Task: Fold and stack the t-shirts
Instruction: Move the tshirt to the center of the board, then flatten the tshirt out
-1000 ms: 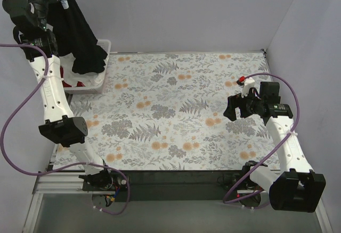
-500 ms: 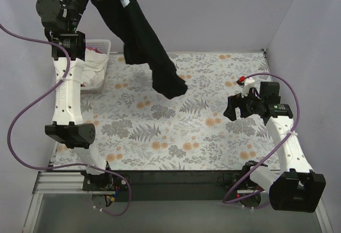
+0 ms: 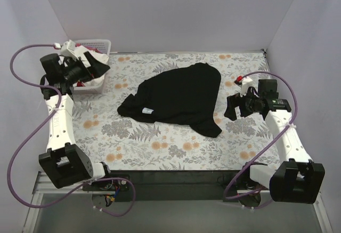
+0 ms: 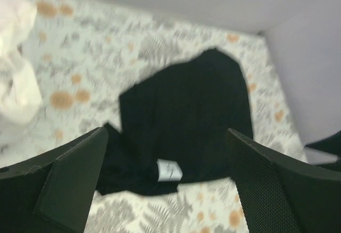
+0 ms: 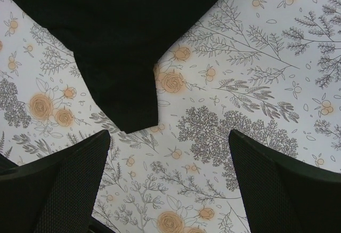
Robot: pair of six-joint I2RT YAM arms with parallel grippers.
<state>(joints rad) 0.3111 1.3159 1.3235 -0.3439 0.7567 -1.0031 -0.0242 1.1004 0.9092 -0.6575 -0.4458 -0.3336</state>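
Note:
A black t-shirt (image 3: 178, 97) lies crumpled in the middle of the flowered table, a white label (image 3: 147, 110) showing near its left end. My left gripper (image 3: 89, 66) hovers open at the far left beside the basket, well clear of the shirt; in the left wrist view its fingers (image 4: 69, 179) frame the black t-shirt (image 4: 186, 110) from a distance. My right gripper (image 3: 230, 107) stands open just right of the shirt. Its view shows a black sleeve (image 5: 120, 78) lying ahead of the empty gripper (image 5: 169, 135). White (image 3: 99, 61) and red (image 3: 91, 46) t-shirts sit in the basket.
A white slotted basket (image 3: 102, 43) stands at the back left corner. Purple cables loop beside both arms. Walls close in the table at the back and on the right. White fabric (image 4: 16, 83) shows at the left wrist view's left edge.
The left arm swung the black t-shirt from above the basket out over the table and let go; the shirt now lies flat. The left gripper opened and came down lower. The right arm barely moved.

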